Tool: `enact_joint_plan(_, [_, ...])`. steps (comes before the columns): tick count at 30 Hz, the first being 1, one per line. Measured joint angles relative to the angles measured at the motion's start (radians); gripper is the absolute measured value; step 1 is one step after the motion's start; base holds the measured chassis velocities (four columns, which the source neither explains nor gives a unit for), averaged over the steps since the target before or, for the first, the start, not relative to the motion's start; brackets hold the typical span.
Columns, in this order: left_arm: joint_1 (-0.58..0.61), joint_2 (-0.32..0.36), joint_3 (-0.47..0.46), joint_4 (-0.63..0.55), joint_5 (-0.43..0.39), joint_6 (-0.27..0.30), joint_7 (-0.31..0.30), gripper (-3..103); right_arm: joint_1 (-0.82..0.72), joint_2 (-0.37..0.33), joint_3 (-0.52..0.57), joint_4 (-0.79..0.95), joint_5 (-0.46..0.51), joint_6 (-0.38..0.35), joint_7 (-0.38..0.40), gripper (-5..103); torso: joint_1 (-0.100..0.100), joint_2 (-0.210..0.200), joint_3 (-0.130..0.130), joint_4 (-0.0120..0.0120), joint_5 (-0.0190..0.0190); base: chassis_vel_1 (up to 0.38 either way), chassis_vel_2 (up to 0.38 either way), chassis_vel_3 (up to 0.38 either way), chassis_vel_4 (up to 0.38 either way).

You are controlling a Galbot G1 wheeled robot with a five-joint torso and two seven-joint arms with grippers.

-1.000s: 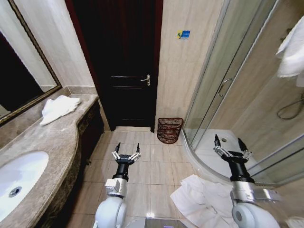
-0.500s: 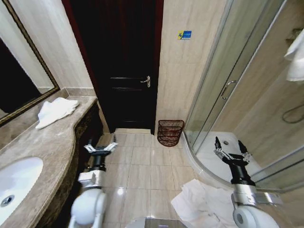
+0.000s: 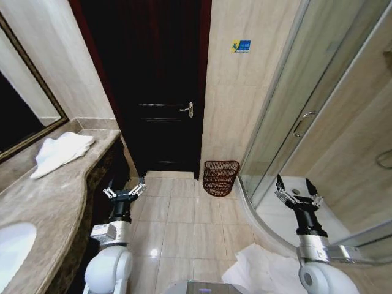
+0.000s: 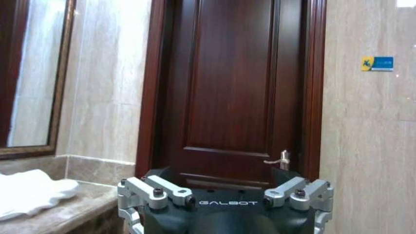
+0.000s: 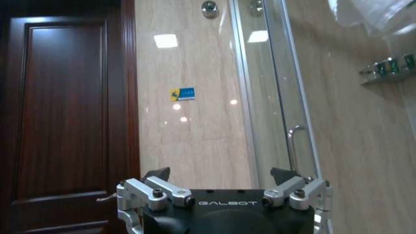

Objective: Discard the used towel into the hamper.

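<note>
A white towel lies crumpled on the marble vanity counter at the left; it also appears in the left wrist view as the towel. Another white towel lies rumpled on the floor at the bottom right. The hamper, a dark red-brown wire basket, stands on the tiles against the wall between the door and the shower. My left gripper is open and empty beside the vanity front, below the counter towel. My right gripper is open and empty in front of the shower base.
A dark wooden door is closed straight ahead. The glass shower enclosure curves along the right. A sink is set in the counter at the lower left. Beige floor tiles lie open between the arms.
The camera view has shifted, with the counter sliding left. My left arm has swung left toward the vanity front. The right arm holds its pose.
</note>
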Motion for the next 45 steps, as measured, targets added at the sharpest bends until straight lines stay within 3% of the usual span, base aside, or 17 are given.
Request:
enact_joint_plan(13, [0.002, -0.004, 0.004, -0.002, 0.0, 0.002, 0.002, 100, 0.026, 0.006, -0.018, -0.008, -0.016, 0.004, 0.001, 100, 0.0, 0.0, 0.0, 0.0004, 0.0006, -0.229, 0.234, 0.227, -0.224])
enact_joint_plan(18, [0.003, -0.004, 0.003, -0.004, -0.014, -0.004, -0.009, 100, 0.041, 0.016, -0.032, -0.028, -0.073, 0.067, 0.019, 100, 0.002, -0.001, 0.001, -0.0001, 0.0002, -0.169, 0.19, 0.184, -0.206])
enact_joint_plan(22, [0.001, -0.004, -0.001, -0.005, -0.023, -0.01, -0.017, 100, 0.037, 0.018, -0.034, -0.028, -0.074, 0.076, 0.007, 100, 0.001, 0.0, 0.0, 0.0009, 0.0, -0.082, 0.102, -0.016, -0.036])
enact_joint_plan(27, [0.002, -0.004, -0.002, -0.009, -0.032, -0.006, -0.034, 100, 0.033, 0.019, -0.034, -0.041, -0.075, 0.092, -0.001, 100, -0.001, 0.0, 0.0, -0.0002, 0.0002, 0.017, -0.053, -0.009, 0.032])
enact_joint_plan(32, [0.003, -0.004, -0.002, -0.009, -0.033, -0.001, -0.044, 100, 0.035, 0.02, -0.033, -0.064, -0.066, 0.118, -0.023, 100, -0.001, 0.0, 0.0, 0.0001, 0.0002, 0.028, -0.032, -0.021, 0.026])
enact_joint_plan(45, [0.001, -0.003, -0.009, -0.019, -0.035, 0.01, -0.061, 100, 0.096, 0.005, -0.038, -0.086, -0.08, 0.102, 0.043, 100, 0.0, 0.0, 0.0, 0.0002, 0.0002, 0.029, 0.053, 0.043, 0.033])
